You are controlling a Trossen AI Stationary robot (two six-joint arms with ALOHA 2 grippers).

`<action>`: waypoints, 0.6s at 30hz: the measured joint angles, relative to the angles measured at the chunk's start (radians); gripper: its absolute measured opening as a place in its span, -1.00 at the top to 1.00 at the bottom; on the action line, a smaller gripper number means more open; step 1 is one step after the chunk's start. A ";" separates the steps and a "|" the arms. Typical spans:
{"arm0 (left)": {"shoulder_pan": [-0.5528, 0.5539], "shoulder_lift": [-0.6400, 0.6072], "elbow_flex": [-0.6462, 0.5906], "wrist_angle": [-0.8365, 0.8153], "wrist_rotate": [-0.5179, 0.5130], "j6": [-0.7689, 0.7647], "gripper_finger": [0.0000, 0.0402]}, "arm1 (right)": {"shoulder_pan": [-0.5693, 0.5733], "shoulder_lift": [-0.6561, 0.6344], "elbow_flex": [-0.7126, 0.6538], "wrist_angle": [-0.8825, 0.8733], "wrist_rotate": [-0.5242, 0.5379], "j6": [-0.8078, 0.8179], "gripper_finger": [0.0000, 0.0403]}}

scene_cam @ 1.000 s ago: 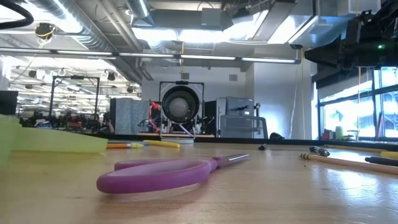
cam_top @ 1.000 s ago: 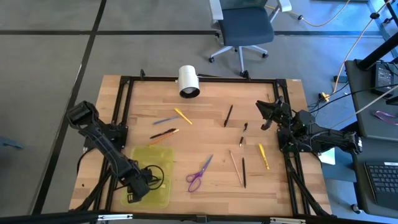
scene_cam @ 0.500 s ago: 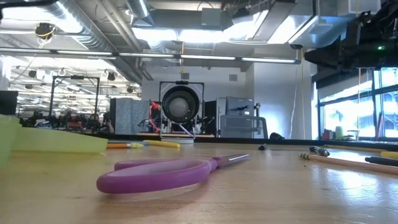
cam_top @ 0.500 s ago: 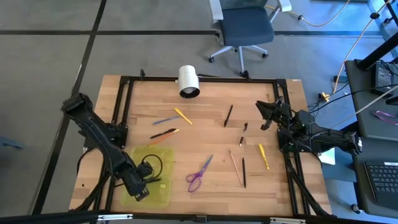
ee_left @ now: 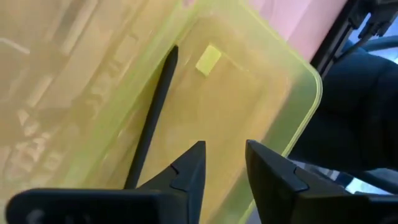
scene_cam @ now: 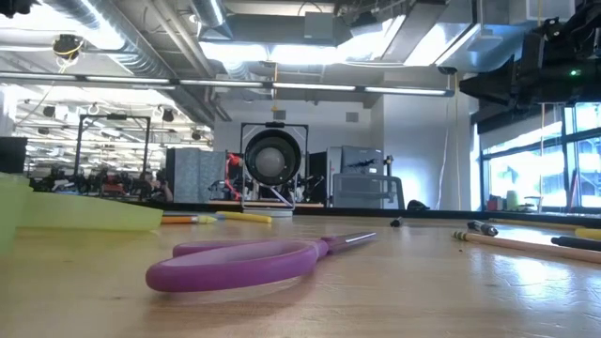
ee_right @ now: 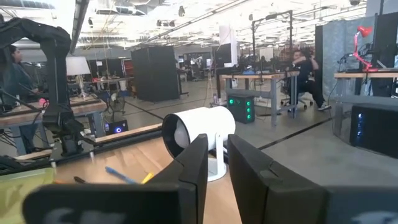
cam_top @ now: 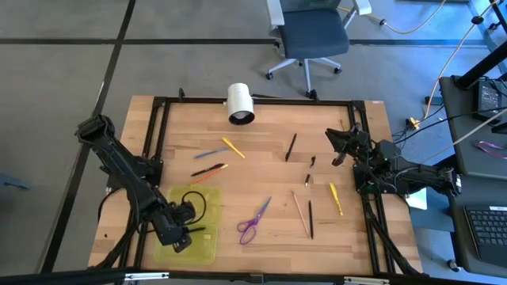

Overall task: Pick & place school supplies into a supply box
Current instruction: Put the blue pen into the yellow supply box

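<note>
The translucent yellow-green supply box (cam_top: pixel 194 229) lies open at the table's near left corner; one black pen (ee_left: pixel 155 112) lies flat inside it. My left gripper (cam_top: pixel 178 235) hovers over the box, open, its fingertips (ee_left: pixel 224 155) above the box floor beside the pen. Purple-handled scissors (cam_top: pixel 255 220) lie flat mid-table, near the low camera (scene_cam: pixel 254 263). Pens and pencils lie scattered: yellow (cam_top: pixel 233 147), blue (cam_top: pixel 210 153), black-orange (cam_top: pixel 209 170), black (cam_top: pixel 291 146), yellow (cam_top: pixel 336 198), tan (cam_top: pixel 300 212), black (cam_top: pixel 310 219). My right gripper (cam_top: pixel 337 146) waits at the table's right edge, narrowly open (ee_right: pixel 216 155).
A white cylinder (cam_top: pixel 240 103) lies at the far edge, mouth facing the table. A black frame (cam_top: pixel 158 142) runs around the tabletop. A black cable loop (cam_top: pixel 198 214) from my left arm hangs over the box. An office chair (cam_top: pixel 313 36) stands beyond the table.
My left arm has risen: its elbow has swung toward the far-left corner and a bit of its black cable still shows at the top left of the low view. The gripper has lifted a little above the box, and the black pen now shows lying in the box beside it.
</note>
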 joint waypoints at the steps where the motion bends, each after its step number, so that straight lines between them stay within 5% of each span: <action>1: 0.000 0.000 0.000 0.000 -0.010 0.009 0.40 | 0.000 0.000 0.000 0.000 0.000 0.000 0.67; 8: 0.000 0.000 0.000 0.024 -0.146 0.052 0.19 | 0.000 0.000 0.000 0.013 0.000 0.000 0.67; 18: 0.000 0.000 0.000 0.080 -0.230 0.161 0.17 | 0.000 0.000 0.000 -0.006 0.000 0.006 0.67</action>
